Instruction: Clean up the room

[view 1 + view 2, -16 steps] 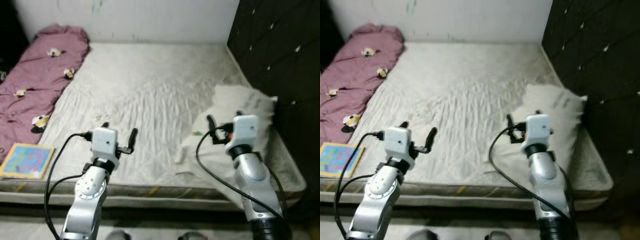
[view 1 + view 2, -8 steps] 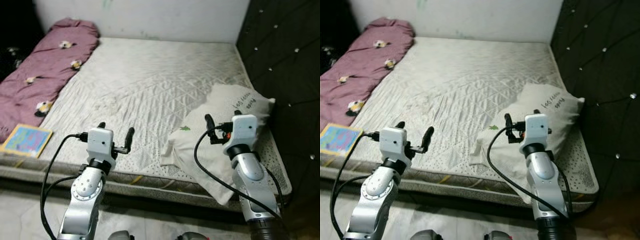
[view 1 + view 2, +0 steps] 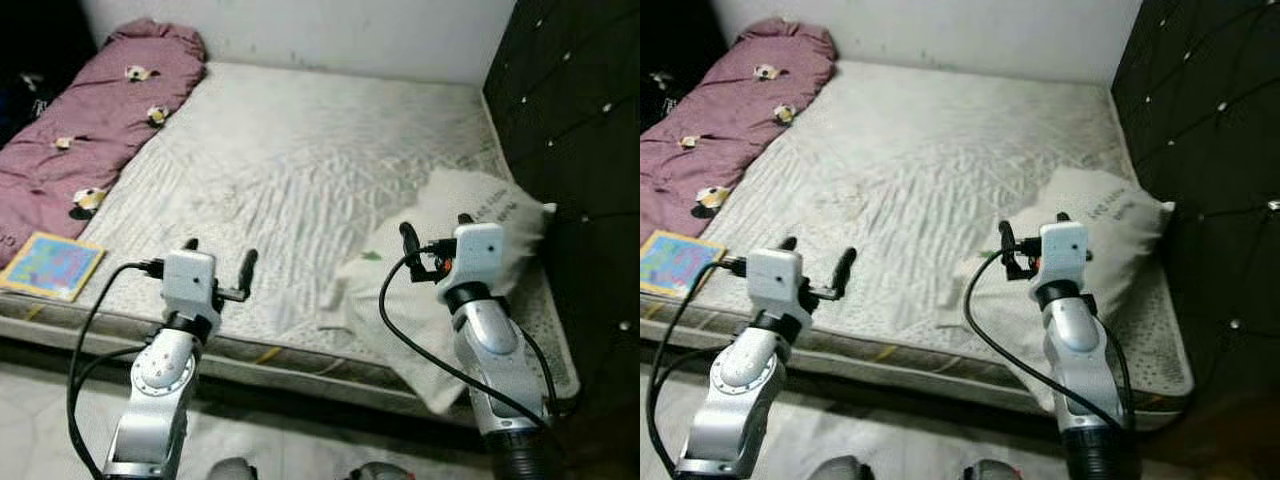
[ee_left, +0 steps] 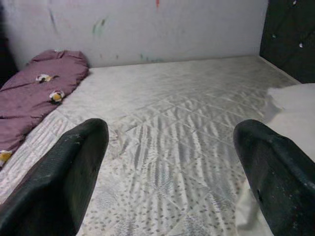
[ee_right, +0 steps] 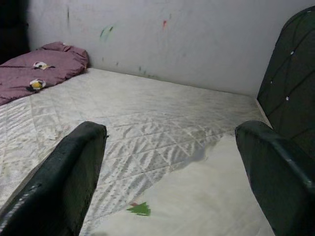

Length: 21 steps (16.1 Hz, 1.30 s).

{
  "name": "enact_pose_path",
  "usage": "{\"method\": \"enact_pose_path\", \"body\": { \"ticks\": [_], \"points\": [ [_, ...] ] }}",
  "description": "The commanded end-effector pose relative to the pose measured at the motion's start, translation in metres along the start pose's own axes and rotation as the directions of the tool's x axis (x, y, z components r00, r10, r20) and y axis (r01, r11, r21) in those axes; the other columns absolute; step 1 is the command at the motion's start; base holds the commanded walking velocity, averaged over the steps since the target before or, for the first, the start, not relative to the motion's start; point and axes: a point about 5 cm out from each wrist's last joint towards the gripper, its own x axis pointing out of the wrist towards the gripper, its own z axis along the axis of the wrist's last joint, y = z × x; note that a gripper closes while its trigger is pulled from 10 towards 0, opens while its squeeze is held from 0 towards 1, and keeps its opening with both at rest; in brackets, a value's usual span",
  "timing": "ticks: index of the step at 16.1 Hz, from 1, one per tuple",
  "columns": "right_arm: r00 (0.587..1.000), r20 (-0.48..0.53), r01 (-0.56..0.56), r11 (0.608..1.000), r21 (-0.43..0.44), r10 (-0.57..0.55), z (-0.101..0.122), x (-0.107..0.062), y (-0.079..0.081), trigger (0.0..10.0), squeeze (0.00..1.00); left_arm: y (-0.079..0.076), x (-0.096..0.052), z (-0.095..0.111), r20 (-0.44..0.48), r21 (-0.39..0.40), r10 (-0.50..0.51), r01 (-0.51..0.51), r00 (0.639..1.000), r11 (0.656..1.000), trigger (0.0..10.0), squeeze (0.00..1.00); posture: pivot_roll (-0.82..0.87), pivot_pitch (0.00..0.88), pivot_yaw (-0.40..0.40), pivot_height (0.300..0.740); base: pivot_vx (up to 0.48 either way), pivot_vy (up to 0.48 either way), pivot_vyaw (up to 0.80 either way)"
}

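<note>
A bed with a pale quilted mattress (image 3: 300, 150) lies before me. A white pillow (image 3: 485, 195) with a small green tree print sits askew at the front right and hangs over the mattress edge. A mauve blanket (image 3: 100, 120) with small animal prints lies bunched along the left side. Near the front left corner rests a colourful book (image 3: 52, 265). My left gripper (image 3: 220, 250) hovers open over the front edge, holding nothing. My right gripper (image 3: 435, 224) is open just above the pillow (image 5: 206, 206), also holding nothing.
A black tufted headboard (image 3: 570, 120) stands along the right side of the bed. A pale wall (image 4: 147, 29) with small paint marks closes the far side. Light floor (image 3: 40, 400) runs below the mattress front edge.
The whole picture has shifted as the camera moved, and the bed's front edge now shows more floor below it. Both arms keep the same raised pose with open fingers.
</note>
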Motion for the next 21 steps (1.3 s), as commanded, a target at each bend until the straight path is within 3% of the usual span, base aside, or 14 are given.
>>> {"method": "enact_pose_path", "body": {
  "ticks": [1,4,13,18,21],
  "points": [
    [1.000,0.003,0.014,1.000,-0.008,-0.014,0.0010,0.0011,-0.0061,10.0,0.00,-0.0043,0.0018,0.0020,0.008,-0.002,-0.013,0.013,1.000,1.000,10.0,0.00,-0.01,0.000,-0.012,0.740,0.000,-0.401,0.00],
    [1.000,0.007,0.015,1.000,-0.012,-0.015,0.0022,0.0015,-0.0064,10.0,0.00,-0.0053,0.0019,0.0031,0.016,-0.012,-0.013,0.013,1.000,1.000,10.0,0.00,-0.01,0.000,-0.013,0.740,0.000,-0.315,0.00],
    [1.000,-0.003,0.029,1.000,-0.010,-0.029,0.0002,-0.0038,-0.0097,10.0,0.00,-0.0097,-0.0018,0.0055,0.038,-0.050,-0.066,0.068,0.997,0.996,10.0,0.00,-0.02,0.000,-0.010,0.740,0.000,0.000,-0.18],
    [1.000,-0.006,0.025,1.000,-0.018,-0.025,0.0000,-0.0038,-0.0091,10.0,0.00,-0.0098,-0.0028,0.0051,0.038,-0.057,-0.072,0.074,0.997,0.996,10.0,0.00,-0.02,0.000,-0.011,0.740,0.316,0.000,0.00],
    [1.000,-0.004,0.028,1.000,-0.012,-0.028,0.0001,-0.0039,-0.0088,10.0,0.00,-0.0098,-0.0033,0.0055,0.041,-0.057,-0.080,0.082,0.996,0.995,10.0,0.00,-0.02,0.000,-0.008,0.740,0.405,0.000,-0.58]
  ]
}}
